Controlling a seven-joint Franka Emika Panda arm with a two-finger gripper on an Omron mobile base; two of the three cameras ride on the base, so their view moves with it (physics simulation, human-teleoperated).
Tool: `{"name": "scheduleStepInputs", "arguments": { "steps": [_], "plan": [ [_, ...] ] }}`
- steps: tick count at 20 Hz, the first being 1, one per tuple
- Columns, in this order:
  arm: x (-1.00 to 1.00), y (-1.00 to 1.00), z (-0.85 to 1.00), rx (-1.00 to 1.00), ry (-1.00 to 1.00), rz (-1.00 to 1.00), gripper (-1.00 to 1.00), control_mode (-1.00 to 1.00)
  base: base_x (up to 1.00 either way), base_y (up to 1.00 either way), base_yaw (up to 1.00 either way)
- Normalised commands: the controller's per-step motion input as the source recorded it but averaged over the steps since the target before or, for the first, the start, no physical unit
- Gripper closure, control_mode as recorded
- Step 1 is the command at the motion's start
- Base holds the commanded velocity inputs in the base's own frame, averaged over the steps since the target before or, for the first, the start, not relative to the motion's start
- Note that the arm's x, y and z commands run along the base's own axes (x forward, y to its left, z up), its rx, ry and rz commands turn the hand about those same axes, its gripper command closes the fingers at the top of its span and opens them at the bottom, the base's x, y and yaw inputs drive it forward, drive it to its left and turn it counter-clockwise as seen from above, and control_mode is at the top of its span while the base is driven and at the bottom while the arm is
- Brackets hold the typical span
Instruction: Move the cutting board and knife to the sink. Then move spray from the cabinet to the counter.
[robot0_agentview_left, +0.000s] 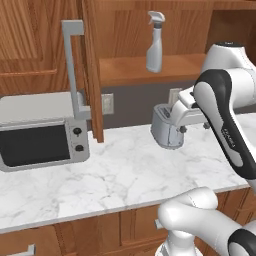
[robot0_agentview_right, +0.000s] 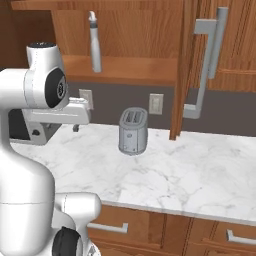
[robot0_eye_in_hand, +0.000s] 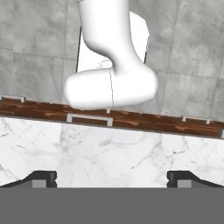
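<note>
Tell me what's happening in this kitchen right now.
The robot arm is handling nothing. Its tool is open and empty, pointing down at the marble counter near its front edge. The spray stands upright on the shelf of the open cabinet, above the toaster.

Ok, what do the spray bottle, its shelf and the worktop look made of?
The slim pale grey-white spray bottle looks like smooth matte plastic, though that is a guess. The brown cabinet shelf shows wood grain. The white worktop has grey veins and a soft sheen, like polished marble.
</note>
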Motion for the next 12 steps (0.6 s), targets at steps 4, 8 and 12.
{"name": "scheduleStepInputs", "arguments": {
  "steps": [4, 8, 12],
  "plan": [
    [0.00, 0.00, 0.00, 0.00, 0.00, 0.00, -1.00, 1.00, 0.26, -0.21, 0.21],
    [0.00, 0.00, 0.00, 0.00, 0.00, 0.00, -1.00, 1.00, 0.02, -0.01, 0.08],
    [0.00, 0.00, 0.00, 0.00, 0.00, 0.04, -1.00, -1.00, 0.00, 0.00, 0.00]
  ]
}}
